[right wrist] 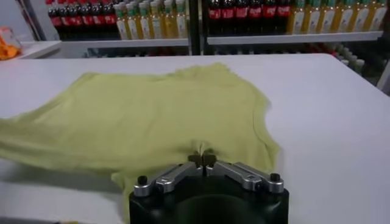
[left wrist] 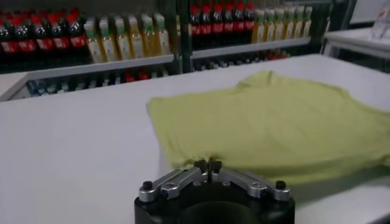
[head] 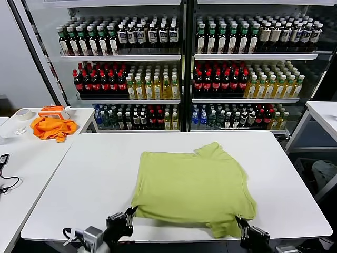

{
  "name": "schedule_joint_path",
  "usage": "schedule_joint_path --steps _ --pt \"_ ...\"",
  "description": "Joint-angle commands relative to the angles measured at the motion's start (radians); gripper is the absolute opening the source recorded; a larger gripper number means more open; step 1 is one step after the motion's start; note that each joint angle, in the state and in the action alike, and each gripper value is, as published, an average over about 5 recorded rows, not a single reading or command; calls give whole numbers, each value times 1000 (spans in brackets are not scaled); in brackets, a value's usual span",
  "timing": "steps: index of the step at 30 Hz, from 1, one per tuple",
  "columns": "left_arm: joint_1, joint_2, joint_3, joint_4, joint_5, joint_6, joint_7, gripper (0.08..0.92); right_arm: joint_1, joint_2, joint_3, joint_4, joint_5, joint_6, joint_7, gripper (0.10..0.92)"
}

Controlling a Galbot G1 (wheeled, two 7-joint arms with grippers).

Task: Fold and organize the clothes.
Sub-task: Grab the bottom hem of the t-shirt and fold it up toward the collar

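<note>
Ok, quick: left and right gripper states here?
Left gripper: shut, at the T-shirt's near left corner; it pinches the cloth.
Right gripper: shut, at its near right edge; same.

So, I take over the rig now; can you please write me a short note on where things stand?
Left end effector: shut, at the shirt's near left corner; it pinches the cloth.
Right end effector: shut, at the near right sleeve edge; also pinching cloth.
Shirt: near edge lifted off the white table at both grippers, far part lying on it, collar toward the right.
Done: shirt spread out.
Left: all folds, then tidying.
Orange cloth lies on the side table, not part of the job.
</note>
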Motion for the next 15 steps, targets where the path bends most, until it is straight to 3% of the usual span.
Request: schedule_joint_path --steps 1,10,15 --pt "-332 -14 60 243 -170 -24 36 80 185 0 -17 -95 88 -55 25 106" --pt "-413 -42 86 428 -144 -38 100 80 281 45 -66 -192 86 -58 23 106" --pt "-423 -54 100 453 -143 -45 116 80 306 59 -83 -221 63 -56 20 106"
